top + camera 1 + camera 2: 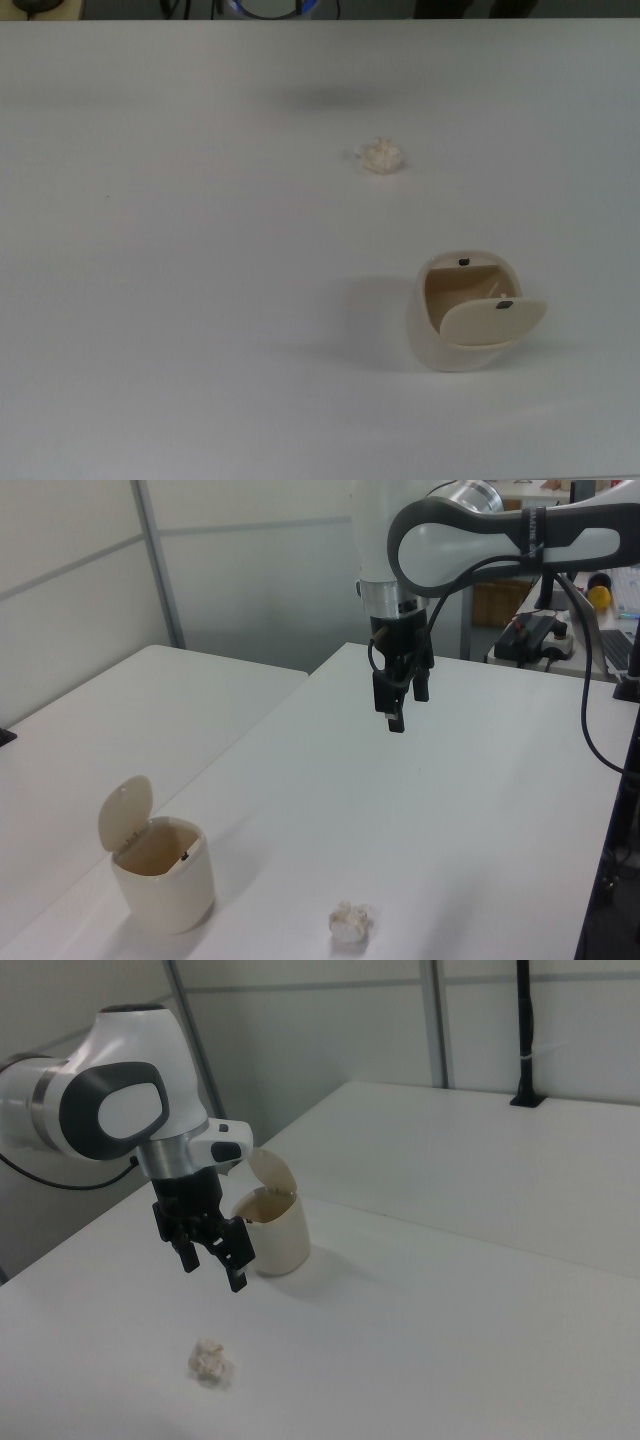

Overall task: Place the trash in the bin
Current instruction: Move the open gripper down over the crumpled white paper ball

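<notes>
The white bench [200, 300] carries only two things, well apart from each other. The bin [470, 315] stands upright with its flap swung up, so the mouth is open. In the top view it sits toward the lower right, and the trash [381, 155] lies up and to the left of it on bare bench. The arm hangs above the bench with its hand [215, 1250] pointing down, fingers spread and holding nothing.

The coming move turns on how the trash lies from the hand. In the right view the trash [210, 1359] is below the hand and nearer the camera, with a clear gap of air between them. I judge the hand must drop and shift a little toward that wad before closing. The wad is lumpy and roundish, with no clear long axis, so finger angle should matter little.

The top view shows the flat layout of trash and bin but no hand at all. The left view shows the hand [402, 702] high and far behind the trash [350, 921], with the bin [160, 870] off to the left view's left.
</notes>
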### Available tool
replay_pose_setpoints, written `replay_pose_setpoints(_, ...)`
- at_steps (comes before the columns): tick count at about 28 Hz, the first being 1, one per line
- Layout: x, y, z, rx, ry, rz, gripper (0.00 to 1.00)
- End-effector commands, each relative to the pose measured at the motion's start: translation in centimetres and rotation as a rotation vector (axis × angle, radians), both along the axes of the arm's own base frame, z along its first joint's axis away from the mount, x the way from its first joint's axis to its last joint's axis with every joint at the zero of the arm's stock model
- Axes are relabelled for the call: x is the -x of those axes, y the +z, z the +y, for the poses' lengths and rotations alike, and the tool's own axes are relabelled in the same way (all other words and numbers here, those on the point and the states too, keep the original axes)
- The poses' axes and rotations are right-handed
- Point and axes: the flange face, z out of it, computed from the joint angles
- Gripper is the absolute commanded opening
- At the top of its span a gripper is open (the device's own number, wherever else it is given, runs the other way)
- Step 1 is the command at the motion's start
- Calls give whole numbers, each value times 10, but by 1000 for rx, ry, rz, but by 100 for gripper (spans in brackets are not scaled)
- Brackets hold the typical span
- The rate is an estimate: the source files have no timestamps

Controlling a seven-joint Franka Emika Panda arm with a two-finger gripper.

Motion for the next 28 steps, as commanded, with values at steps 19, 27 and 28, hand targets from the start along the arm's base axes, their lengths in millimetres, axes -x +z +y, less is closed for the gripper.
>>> replay_pose_setpoints(19, -10, -114, 117, 74, 114, 4, 100)
replay_pose_setpoints(27, -12, -172, 174, 113, 107, 2, 100)
replay_pose_setpoints(28, -12, -180, 179, 124, 108, 7, 100)
